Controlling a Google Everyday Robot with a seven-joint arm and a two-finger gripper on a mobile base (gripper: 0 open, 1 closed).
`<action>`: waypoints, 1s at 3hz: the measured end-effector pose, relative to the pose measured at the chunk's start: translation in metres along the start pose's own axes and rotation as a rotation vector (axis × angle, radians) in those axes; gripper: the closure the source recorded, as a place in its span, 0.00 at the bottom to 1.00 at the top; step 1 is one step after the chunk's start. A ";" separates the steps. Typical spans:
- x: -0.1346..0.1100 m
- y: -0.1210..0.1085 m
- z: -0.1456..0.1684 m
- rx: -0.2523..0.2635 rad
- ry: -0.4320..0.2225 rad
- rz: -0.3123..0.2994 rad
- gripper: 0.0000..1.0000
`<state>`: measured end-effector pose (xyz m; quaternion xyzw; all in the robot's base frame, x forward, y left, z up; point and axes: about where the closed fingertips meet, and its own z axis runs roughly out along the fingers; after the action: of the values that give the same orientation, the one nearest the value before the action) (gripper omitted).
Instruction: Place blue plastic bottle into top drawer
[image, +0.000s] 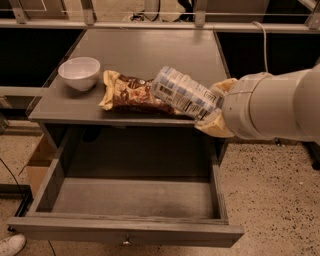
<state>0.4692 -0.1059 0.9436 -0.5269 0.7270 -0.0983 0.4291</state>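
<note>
Holding blue plastic bottle (182, 92), gripper (213, 108) hovers over table's (150, 50) front edge.

My gripper (216, 107), at the right, grips the blue plastic bottle (184, 92), clear with a pale blue-and-white label, tilted almost onto its side in the air, above the far right corner of the wide, shallow, grey top drawer (125, 233), which stands pulled open.
</note>
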 end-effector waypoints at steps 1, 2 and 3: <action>0.000 0.000 0.000 0.000 0.000 0.000 1.00; 0.004 0.023 0.010 -0.040 -0.004 0.020 1.00; 0.011 0.049 0.022 -0.077 0.002 0.047 1.00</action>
<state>0.4514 -0.0877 0.8954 -0.5258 0.7428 -0.0606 0.4101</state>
